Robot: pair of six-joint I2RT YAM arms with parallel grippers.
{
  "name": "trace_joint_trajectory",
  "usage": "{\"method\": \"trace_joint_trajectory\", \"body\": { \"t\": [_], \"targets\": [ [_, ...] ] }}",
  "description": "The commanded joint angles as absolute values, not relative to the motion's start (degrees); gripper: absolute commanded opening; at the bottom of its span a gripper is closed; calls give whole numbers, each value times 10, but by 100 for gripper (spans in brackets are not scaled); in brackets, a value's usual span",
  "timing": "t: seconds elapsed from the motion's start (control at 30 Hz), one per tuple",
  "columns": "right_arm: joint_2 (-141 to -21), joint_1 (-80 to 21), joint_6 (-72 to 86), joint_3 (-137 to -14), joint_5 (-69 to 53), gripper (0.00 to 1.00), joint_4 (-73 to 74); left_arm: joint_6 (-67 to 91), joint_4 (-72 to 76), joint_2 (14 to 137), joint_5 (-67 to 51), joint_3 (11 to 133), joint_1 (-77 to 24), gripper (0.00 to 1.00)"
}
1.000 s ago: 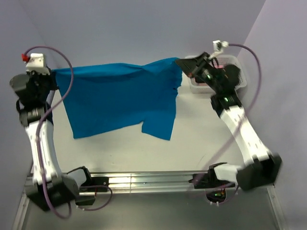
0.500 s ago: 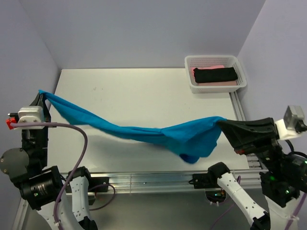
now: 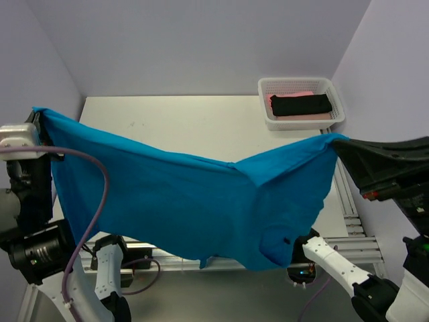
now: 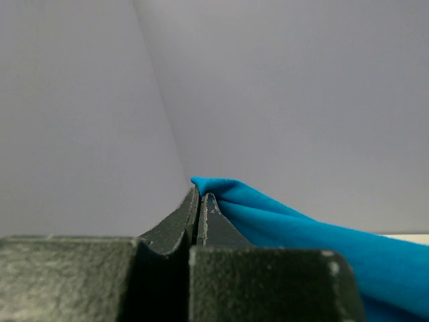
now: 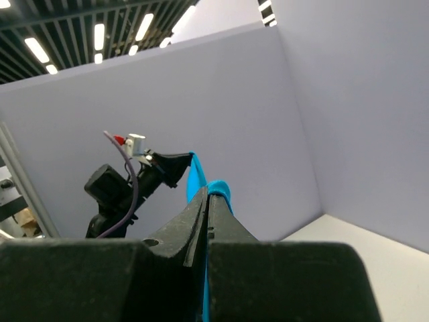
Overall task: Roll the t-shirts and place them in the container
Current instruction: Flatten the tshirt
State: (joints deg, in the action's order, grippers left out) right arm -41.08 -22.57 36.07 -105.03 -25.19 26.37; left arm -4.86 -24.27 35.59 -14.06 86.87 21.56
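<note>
A bright blue t-shirt [image 3: 181,208] hangs spread in the air above the table's near half, stretched between both arms. My left gripper [image 3: 41,115] is shut on its left top corner, with blue cloth [image 4: 301,231] bunched at the closed fingertips [image 4: 209,201]. On the opposite side, my right gripper [image 3: 337,141] is shut on the right top corner, where a blue fold [image 5: 218,187] pokes over the tips. A black t-shirt [image 3: 301,104] lies on a pink one [image 3: 289,95] in the basket.
A white mesh basket [image 3: 303,83] stands at the table's back right corner. The white table [image 3: 194,124] is walled by lilac panels at the back and both sides. Metal rails [image 3: 349,215] run along the right and near edges. The hanging shirt hides the table's front.
Both arms have risen and drawn toward the near edge with the blue t-shirt. It was slung low half a second ago and now hangs spread wide.
</note>
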Motion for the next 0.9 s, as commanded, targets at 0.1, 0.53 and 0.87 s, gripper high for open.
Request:
{"method": "trace_joint_trajectory", "body": {
  "t": [0.1,0.53,0.87],
  "targets": [
    [-447,-224,358,-1070,-279,0,243,-37,-223,371,-107,883,217,0],
    [-403,-224,370,-1099,-328,0,186,-17,-235,300,-70,896,210,0],
    [-394,-222,374,-1146,-326,0,232,-24,-279,284,-40,956,191,1]
  ]
}}
